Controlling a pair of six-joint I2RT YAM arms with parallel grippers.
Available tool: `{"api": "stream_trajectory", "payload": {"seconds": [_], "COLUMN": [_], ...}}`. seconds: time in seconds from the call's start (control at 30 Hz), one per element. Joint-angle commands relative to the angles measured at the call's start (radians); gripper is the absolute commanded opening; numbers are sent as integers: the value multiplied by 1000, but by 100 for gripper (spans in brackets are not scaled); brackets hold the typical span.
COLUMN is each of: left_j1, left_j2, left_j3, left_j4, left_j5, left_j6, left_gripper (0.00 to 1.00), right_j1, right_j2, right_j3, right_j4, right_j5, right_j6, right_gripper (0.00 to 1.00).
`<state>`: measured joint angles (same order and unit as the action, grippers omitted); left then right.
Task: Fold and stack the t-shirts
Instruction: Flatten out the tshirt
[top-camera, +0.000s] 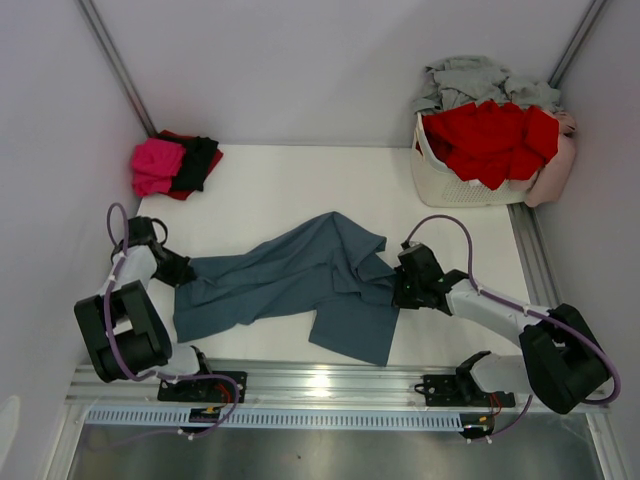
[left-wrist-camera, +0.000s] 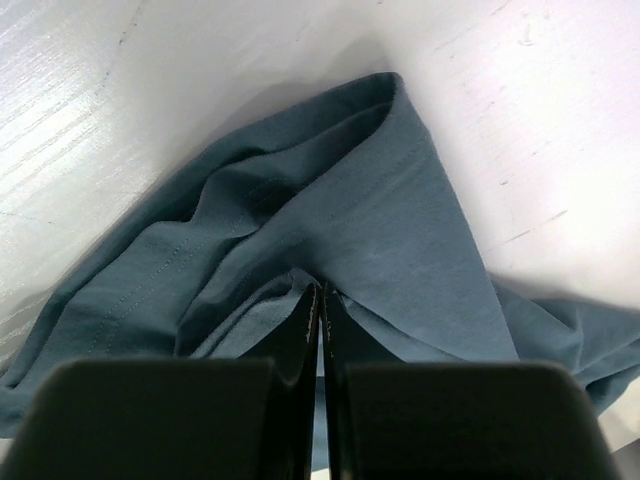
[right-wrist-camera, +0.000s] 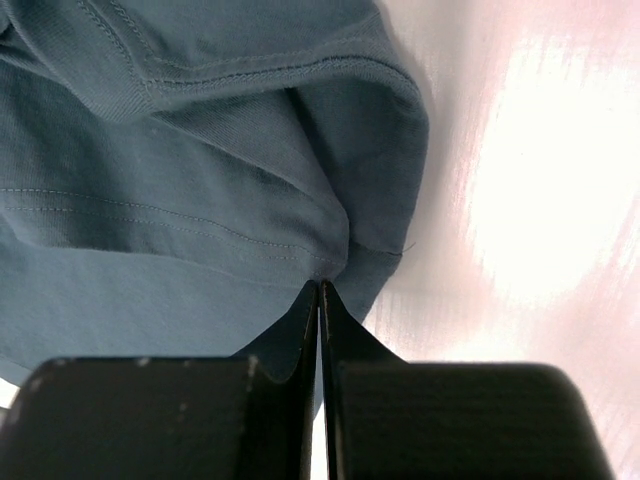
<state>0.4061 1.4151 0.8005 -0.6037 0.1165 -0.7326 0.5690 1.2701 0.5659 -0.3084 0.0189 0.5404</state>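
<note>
On the white table (top-camera: 290, 190) the slate blue-grey t-shirt (top-camera: 300, 275) lies rumpled between the arms, with the left gripper (top-camera: 185, 272) and right gripper (top-camera: 400, 290) each pinched closed on its edge, so they should probably draw apart evenly to spread it flat.

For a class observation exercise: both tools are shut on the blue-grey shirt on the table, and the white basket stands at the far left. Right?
Not quite. The top view shows the basket at the far right; a pile of shirts lies far left. The rest holds: the left tool and right tool are both shut on the blue-grey shirt.
</note>
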Motion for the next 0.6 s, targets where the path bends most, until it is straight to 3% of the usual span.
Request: {"api": "stream_trajectory", "payload": {"seconds": [0.0,0.27,0.57], "left_j1": [7,-29,-251], "left_j2": [-71,-206,-318], "left_j3": [9,88,296], "left_j4": [33,-2,-128], "left_j5": [9,-35,-216], "left_j6": [-1,22,108], "left_gripper": [1,1,0], "right_j1": [-3,-4,-4], "right_j2": [17,26,-37], "right_j3": [98,327,529], "right_j4": [-20,-133,-219], "right_j5": [39,229,436], "right_j6": [-45,-132,-149], "right_gripper": [0,0,0]}}
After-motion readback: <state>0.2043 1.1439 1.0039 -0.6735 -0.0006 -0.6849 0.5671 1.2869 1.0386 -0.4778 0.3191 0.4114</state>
